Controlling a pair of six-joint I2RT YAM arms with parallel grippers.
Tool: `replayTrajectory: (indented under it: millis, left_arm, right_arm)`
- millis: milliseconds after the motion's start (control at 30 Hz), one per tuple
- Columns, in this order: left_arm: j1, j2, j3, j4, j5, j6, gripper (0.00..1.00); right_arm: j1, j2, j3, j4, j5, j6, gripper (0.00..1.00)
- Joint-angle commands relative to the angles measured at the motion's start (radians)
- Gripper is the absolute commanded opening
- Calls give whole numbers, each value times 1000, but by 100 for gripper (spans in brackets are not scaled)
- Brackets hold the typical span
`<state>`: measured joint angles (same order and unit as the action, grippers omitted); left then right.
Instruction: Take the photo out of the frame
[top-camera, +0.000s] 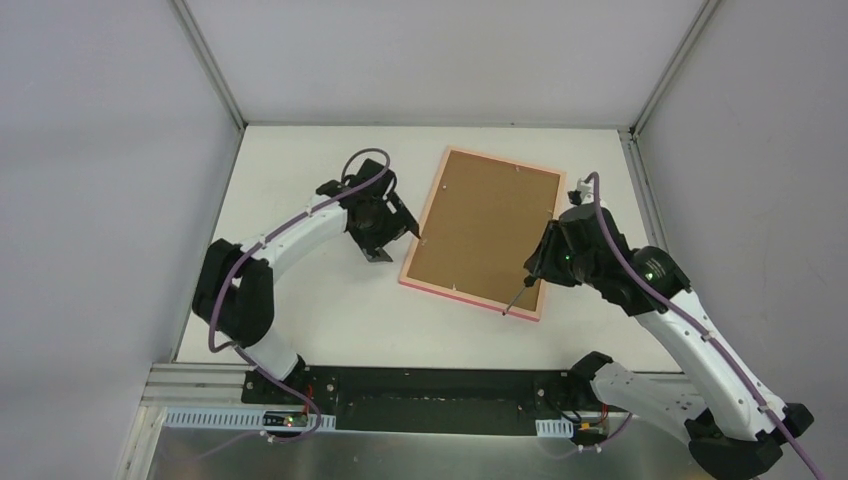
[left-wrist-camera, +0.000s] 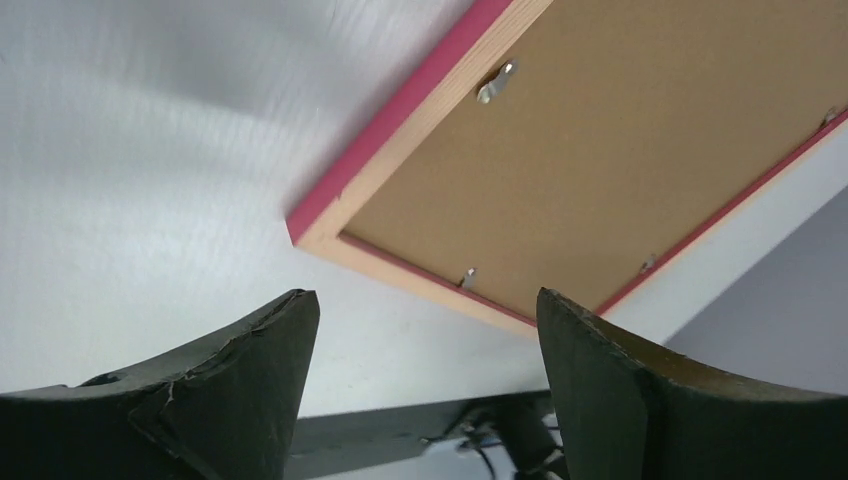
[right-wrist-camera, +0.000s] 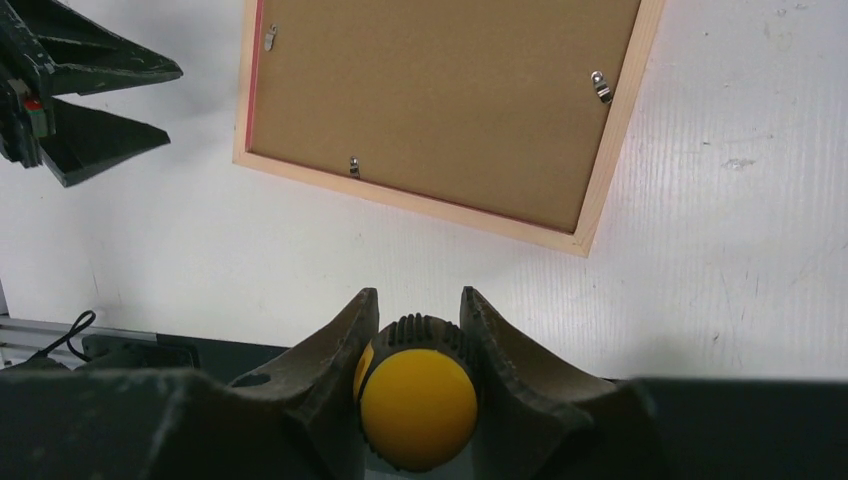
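Photo (top-camera: 485, 230) lies face down inside the frame (top-camera: 455, 293), so we see only its brown board backing. The frame lies flat on the white table (top-camera: 330, 330), a little right of the middle and turned at a slight angle. Its thin pink rim and pale wooden edge run all the way round the board. In the wrist views we count a few small metal tabs (right-wrist-camera: 601, 86) along the inner edge, lying over the backing.

At the frame's near right corner we find the screwdriver (top-camera: 515, 298). Its thin shaft slants down, with the tip over the rim. We cannot tell whether the tip touches. The right gripper (right-wrist-camera: 418, 310) is clamped on the screwdriver's handle, whose round yellow end shows between the two fingers in the right wrist view.

On the other side, the left gripper (top-camera: 398, 245) hangs just beside the frame's left edge, near its near left corner. Its fingers are spread wide with nothing between them, and bare table shows between them and the frame.
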<state>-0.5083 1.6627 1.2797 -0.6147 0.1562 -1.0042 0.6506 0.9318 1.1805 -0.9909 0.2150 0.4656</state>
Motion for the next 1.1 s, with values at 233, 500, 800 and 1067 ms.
replayTrajectory:
  millis: [233,500,800,1067]
  left_arm:
    - [-223,-206,-438,328,-239,-914,79]
    - [-300,-78,-485,529,-317,-1027,68]
    - [-339,-72,-527,531,-381,-1034,35]
    - [-334,-109,-557,483,-389,-852,0]
  right_arm:
    - [3,-158,-50,18,-47,-51,0]
    - [4,-175,-10,-36,-7,-90,0]
    - [3,-171,-26,-27,1,-70,0]
    - [4,-121,-62,31,-28,-61,0]
